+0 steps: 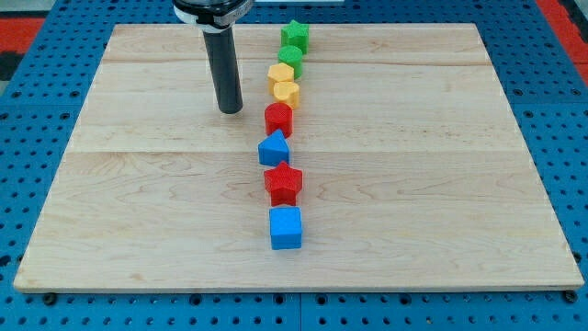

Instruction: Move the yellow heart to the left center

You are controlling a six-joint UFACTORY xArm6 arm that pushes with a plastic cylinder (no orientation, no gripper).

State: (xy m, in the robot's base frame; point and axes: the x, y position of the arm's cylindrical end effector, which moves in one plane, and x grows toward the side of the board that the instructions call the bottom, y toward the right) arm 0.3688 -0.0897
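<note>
The yellow heart (287, 93) was a small, glossy yellow block lying flat on the surface, in the upper middle of the frame, slightly left of centre. Its rounded lobes faced the view's right. It sat within a column of blocks running from top to bottom, pressed against another yellow block just above it and touching, or very nearly touching, a red block just below it.
</note>
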